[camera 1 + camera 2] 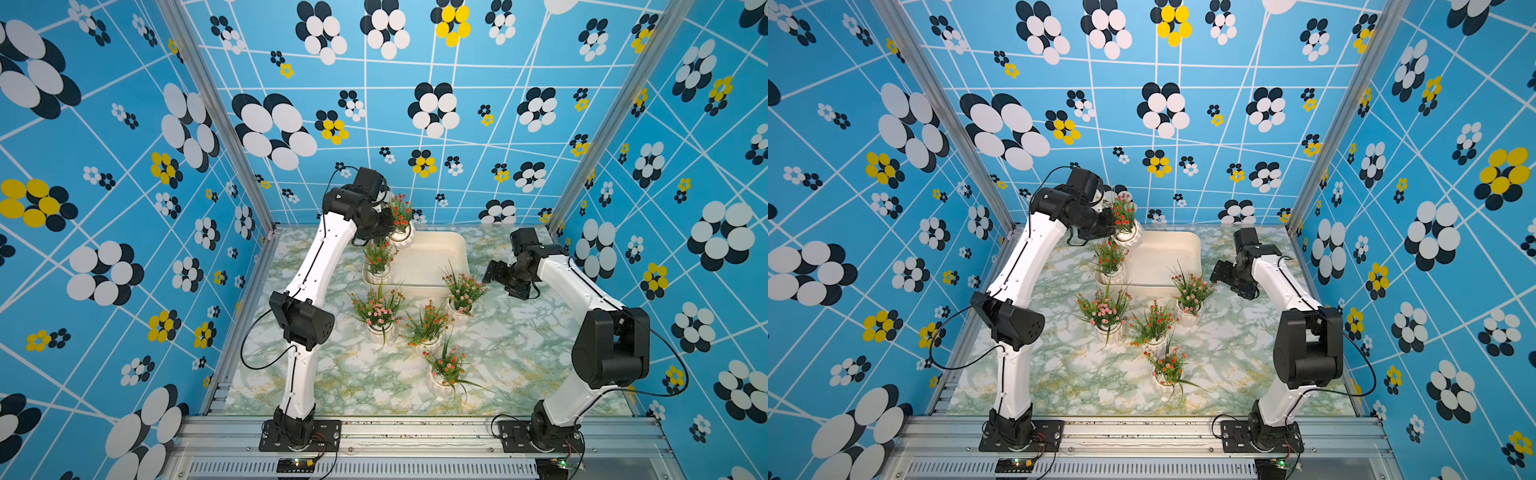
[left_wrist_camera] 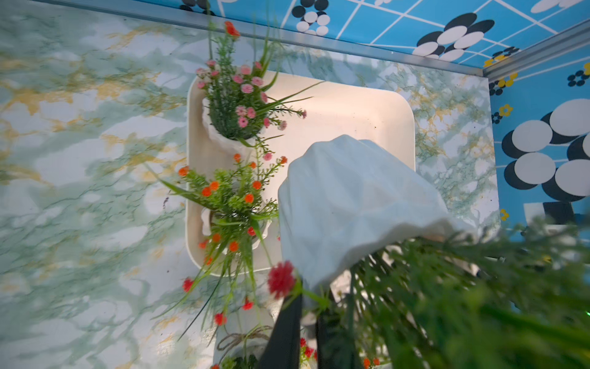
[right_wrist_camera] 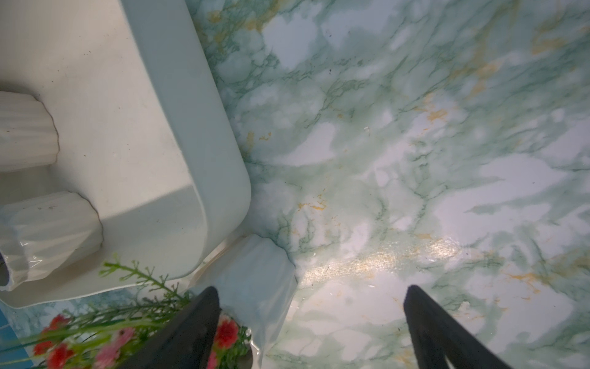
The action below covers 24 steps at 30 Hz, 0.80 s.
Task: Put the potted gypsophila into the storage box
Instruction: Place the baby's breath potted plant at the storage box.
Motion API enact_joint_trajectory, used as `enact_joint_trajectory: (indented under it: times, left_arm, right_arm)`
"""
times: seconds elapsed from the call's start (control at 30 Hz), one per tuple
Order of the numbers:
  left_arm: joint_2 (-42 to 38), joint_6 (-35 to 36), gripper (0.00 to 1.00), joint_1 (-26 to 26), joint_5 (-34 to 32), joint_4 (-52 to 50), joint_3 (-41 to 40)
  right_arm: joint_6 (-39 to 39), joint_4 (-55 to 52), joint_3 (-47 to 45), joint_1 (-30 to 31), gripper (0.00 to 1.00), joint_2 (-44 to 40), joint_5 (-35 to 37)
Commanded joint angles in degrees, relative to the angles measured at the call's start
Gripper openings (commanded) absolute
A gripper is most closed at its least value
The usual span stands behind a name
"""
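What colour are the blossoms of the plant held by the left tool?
Red. The blossoms show best in a top view.

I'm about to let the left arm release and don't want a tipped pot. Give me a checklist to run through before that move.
1. Left gripper shut on the held gypsophila pot: ok.
2. Held pot above the storage box: ok, judging by the left wrist view.
3. Bare box floor away from the pink gypsophila and orange gypsophila already inside: ok.
4. Held pot upright: cannot tell, it is blurred and seen from close up.
5. Its height above the box floor: cannot tell.
6. Right gripper open, beside the box and away from the held pot: ok.
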Motion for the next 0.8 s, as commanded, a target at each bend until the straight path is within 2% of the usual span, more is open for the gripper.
enact_joint_trajectory:
  times: [0.0,0.1,0.43,0.77]
  left_arm:
    - [2.58,2.89,0.00,-1.59,1.82,1.35,3.80]
    - [5.00,2.54,0.00,-1.96,2.67,2.05,4.24]
    - [11.01,5.55,0.00,-3.07,-0.35,-1.02,2.77]
    - [11.17,4.91,0.00,-3.10,0.81,1.54,-4.59]
  right_arm:
    - [-0.78,-1.58,-0.01,-0.35,0.93,-0.57,-0.74]
    - [-0.59,-1.40,-0.68,-0.38,0.93,-0.82,-1.16]
    - [-0.24,-0.72,-2.93,-0.46,0.93,-1.54,-1.27]
    - [-0.37,-0.49,-3.83,-0.47,0.93,-1.17,-1.61]
